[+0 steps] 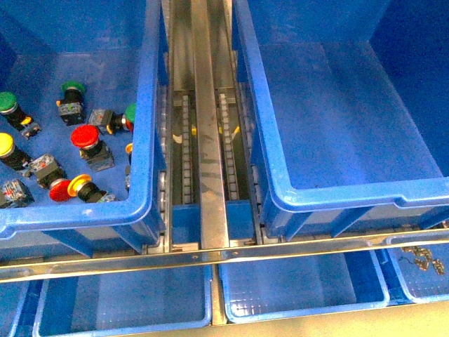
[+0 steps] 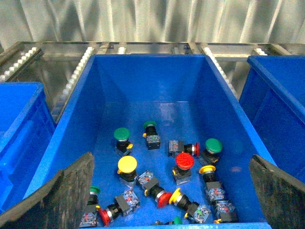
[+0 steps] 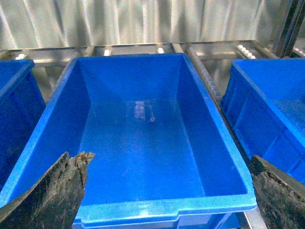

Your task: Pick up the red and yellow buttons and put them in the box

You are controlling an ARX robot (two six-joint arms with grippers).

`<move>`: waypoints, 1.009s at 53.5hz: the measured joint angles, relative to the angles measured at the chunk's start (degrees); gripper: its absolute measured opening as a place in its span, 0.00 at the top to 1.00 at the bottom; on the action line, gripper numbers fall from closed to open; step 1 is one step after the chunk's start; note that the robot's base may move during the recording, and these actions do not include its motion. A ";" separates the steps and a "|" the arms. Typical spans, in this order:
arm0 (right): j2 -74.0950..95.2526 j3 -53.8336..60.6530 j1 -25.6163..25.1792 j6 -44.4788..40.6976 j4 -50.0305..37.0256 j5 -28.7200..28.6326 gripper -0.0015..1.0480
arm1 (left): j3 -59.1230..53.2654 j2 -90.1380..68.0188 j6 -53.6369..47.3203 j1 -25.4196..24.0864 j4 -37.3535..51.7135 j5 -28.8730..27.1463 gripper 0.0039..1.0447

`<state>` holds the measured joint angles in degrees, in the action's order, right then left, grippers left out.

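Front view: red button (image 1: 88,137) and yellow button (image 1: 5,145) lie in the left crate (image 1: 149,126); the box (image 1: 337,198) stands empty to its right. Left wrist view: left gripper (image 2: 171,156), jaws spread and empty, hangs above them, the nearer arm. Right wrist view: right gripper (image 3: 166,157), likewise spread, overlooks the box.

box (image 3: 162,210): bright blue, plain, glossy
left crate (image 2: 71,124): same blue
red button (image 2: 183,161): red cap, blk/grey body
yellow button (image 2: 127,164): yellow cap, blk/grey body
green button (image 2: 121,134): green cap
rail (image 1: 208,140): silver-grey
front trays (image 1: 126,302): paler blue
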<state>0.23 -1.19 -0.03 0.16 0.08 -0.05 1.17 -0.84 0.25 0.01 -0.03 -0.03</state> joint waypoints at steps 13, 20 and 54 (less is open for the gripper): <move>0.00 0.00 0.00 0.00 0.00 0.00 0.06 | 0.00 0.00 0.00 0.00 0.00 0.00 0.07; 0.00 0.00 0.00 0.00 0.00 0.00 0.06 | 0.00 0.00 0.00 0.00 0.00 0.00 0.07; 0.00 0.00 0.00 0.00 0.00 0.00 0.06 | 0.00 0.00 0.00 0.00 0.00 0.00 0.07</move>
<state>0.23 -1.19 -0.03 0.16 0.08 -0.05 1.17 -0.84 0.25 0.01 -0.03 -0.03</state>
